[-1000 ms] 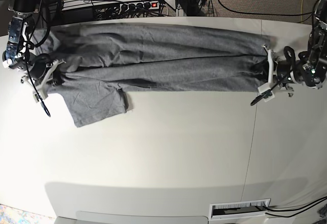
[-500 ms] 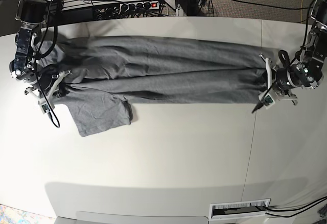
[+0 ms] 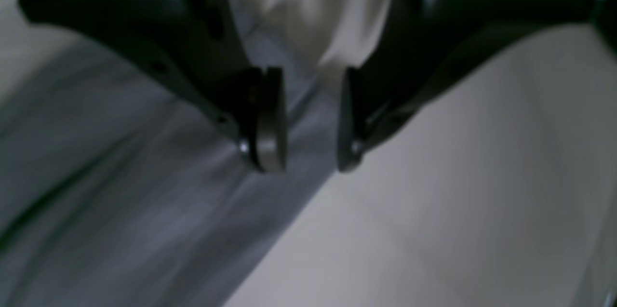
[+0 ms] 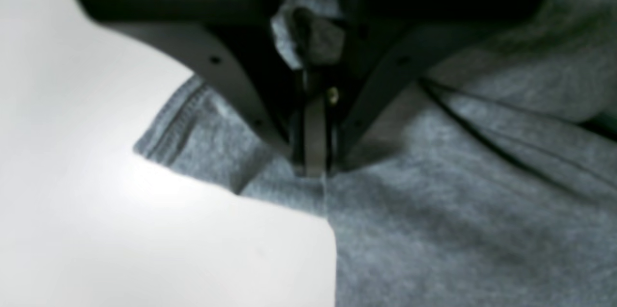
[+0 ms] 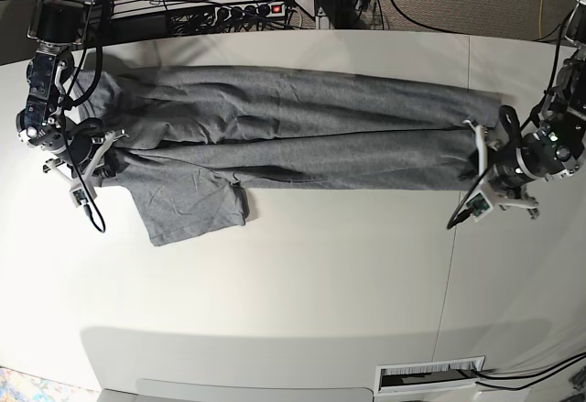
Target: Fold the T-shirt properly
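From the base view, the near half of the counter [image 5: 302, 283] lay bare, and the T-shirt [image 5: 284, 132] was stretched in a long band across the far half, one sleeve [image 5: 192, 205] spread toward me.

My right hand [image 4: 313, 162] had its fingers pressed together on a pinch of grey knit close to a stitched hem, fabric bunched up between them. I judged that grip sound but shallow, and I meant to open it now and let go of the cloth.

My left hand [image 3: 303, 153] was at the opposite end of the band, right at the fabric's edge. Its fingers stood apart with a gap between the pads; the blurred wrist view showed shirt edge behind the gap but nothing clearly gripped, so I took it as holding nothing.

To do this step well, I reckoned the left hand had to be seated over the hem and closed on both layers before any lift. The right hand would need to let go and move off, leaving the shirt laid on the table without dragging the loose sleeve askew. A wrinkle ran lengthwise along the middle.
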Controlling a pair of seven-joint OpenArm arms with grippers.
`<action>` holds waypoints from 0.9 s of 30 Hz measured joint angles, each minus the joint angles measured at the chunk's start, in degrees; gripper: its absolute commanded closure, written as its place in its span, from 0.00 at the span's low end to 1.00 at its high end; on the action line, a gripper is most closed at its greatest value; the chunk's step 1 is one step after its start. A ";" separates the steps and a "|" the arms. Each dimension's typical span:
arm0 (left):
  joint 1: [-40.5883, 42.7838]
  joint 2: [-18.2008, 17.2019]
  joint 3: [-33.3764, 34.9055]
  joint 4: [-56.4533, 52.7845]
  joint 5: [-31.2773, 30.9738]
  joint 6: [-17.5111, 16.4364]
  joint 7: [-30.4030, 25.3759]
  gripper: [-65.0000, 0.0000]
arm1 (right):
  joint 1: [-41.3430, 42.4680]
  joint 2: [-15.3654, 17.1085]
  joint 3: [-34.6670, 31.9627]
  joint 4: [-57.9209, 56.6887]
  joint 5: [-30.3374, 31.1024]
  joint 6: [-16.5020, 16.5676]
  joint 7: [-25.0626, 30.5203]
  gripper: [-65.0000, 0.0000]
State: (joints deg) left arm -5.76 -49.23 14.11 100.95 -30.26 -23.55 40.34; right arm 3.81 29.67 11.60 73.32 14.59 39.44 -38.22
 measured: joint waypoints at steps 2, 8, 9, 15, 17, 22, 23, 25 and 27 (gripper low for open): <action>0.00 0.50 0.00 1.90 -1.70 -0.76 0.72 0.72 | 0.00 -0.02 0.00 0.02 0.02 0.00 0.20 1.00; 2.51 5.95 -0.13 1.18 -3.93 -2.01 1.64 1.00 | 0.02 0.00 0.00 0.02 0.26 -0.02 -0.79 0.87; 3.26 6.80 -0.15 0.48 -3.91 -1.97 1.42 1.00 | 0.13 0.00 0.00 0.02 0.31 -0.13 -1.62 0.82; 6.58 10.36 -0.22 -2.78 -0.39 -1.95 -2.10 1.00 | 2.78 0.07 0.02 0.07 5.27 -0.24 -13.49 0.75; 7.06 10.47 -0.22 -2.99 0.17 -1.92 -3.21 1.00 | 3.61 0.37 0.02 0.07 7.85 -0.31 -15.87 0.75; 8.52 10.45 -0.31 -3.41 1.36 -1.92 -3.54 1.00 | 7.67 0.66 0.02 0.02 13.51 -0.39 -14.78 0.75; 8.85 10.47 -0.31 -3.43 1.97 -1.90 -4.24 1.00 | 8.63 0.66 0.02 0.07 14.08 -0.39 -14.69 0.75; 9.07 10.45 -0.31 -3.43 2.29 -1.88 -4.42 1.00 | 10.19 0.63 0.04 0.11 13.97 -0.39 -14.47 0.75; 9.11 10.47 -0.31 -3.43 2.38 -1.44 -4.46 1.00 | 11.30 0.48 0.04 0.07 13.84 -0.37 -14.27 0.74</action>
State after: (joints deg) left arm 3.36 -38.76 13.80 97.51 -27.88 -24.99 35.88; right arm 15.11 30.15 11.64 73.38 28.42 39.07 -52.49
